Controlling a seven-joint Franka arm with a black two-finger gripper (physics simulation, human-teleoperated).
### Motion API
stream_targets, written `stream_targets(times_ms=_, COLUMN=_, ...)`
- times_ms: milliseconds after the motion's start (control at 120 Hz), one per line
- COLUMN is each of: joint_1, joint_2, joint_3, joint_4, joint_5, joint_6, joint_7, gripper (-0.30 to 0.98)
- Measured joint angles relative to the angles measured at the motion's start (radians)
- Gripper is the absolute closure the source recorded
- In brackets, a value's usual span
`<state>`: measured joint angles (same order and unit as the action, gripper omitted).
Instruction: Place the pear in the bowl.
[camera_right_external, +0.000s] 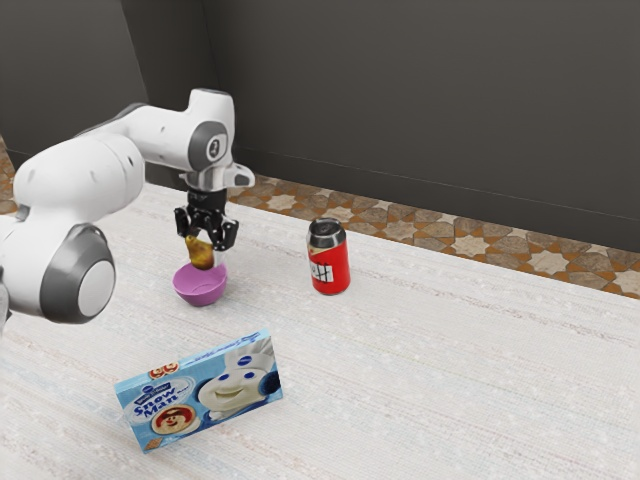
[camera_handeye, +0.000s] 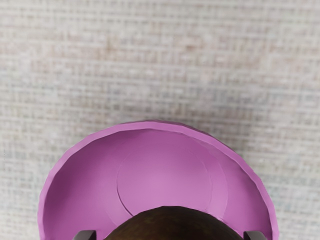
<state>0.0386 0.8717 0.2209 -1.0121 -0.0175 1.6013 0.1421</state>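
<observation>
Pear gripped in black fingers over a purple bowl

A pale, off-white tabletop, faintly streaked with color, spreads across the foreground. Behind it runs a floor of patterned tiles in brown, rust and cream, meeting a plain dark gray wall that has a corner toward the exterior view's left.

A white and gray robot arm comes in from the exterior view's left. Its fingers are closed on the yellow-brown pear, holding it upright just above the small bowl. Toward the exterior view's right from the bowl stands a red can with a black and silver top. Nearer the camera is a light blue box printed with "Snow Man" and a smiling white figure.

The wrist view looks straight down and adds close detail: the tabletop has a woven, cloth-like grain, and the bowl's inside is smooth, with a thin ring marking its round bottom and soft shadow outside the rim. There the pear is a dark brown curve overlapping the bowl, with a black fingertip on each side.
</observation>
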Motion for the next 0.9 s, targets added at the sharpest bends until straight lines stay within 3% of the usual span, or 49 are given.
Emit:
stream_targets(times_ms=92, joint_1=0.008, joint_2=0.011, joint_3=0.005, joint_4=0.003, joint_5=-0.003, joint_6=0.005, joint_7=0.016, gripper=0.40)
stream_targets(times_ms=275, joint_1=0.010, joint_2=0.017, joint_3=0.004, joint_4=0.004, joint_5=-0.019, joint_6=0.007, joint_7=0.044, gripper=0.17)
stream_targets(times_ms=442, joint_1=0.010, joint_2=-0.021, joint_3=0.005, joint_4=0.005, joint_5=-0.022, joint_6=-0.007, joint_7=0.063, gripper=0.08)
stream_targets(times_ms=575, joint_1=-0.045, joint_2=-0.326, joint_3=0.004, joint_4=-0.079, joint_5=-0.009, joint_6=-0.066, joint_7=0.074, gripper=0.04)
stream_targets(times_ms=733, joint_1=-0.143, joint_2=-0.803, joint_3=-0.023, joint_4=-0.434, joint_5=0.007, joint_6=-0.104, joint_7=0.062, gripper=0.02)
stream_targets(times_ms=808, joint_1=-0.180, joint_2=-0.924, joint_3=-0.057, joint_4=-0.556, joint_5=0.013, joint_6=-0.103, joint_7=0.045, gripper=0.01)
stream_targets(times_ms=900, joint_1=-0.183, joint_2=-0.964, joint_3=-0.103, joint_4=-0.592, joint_5=0.021, joint_6=-0.101, joint_7=0.028, gripper=0.01)
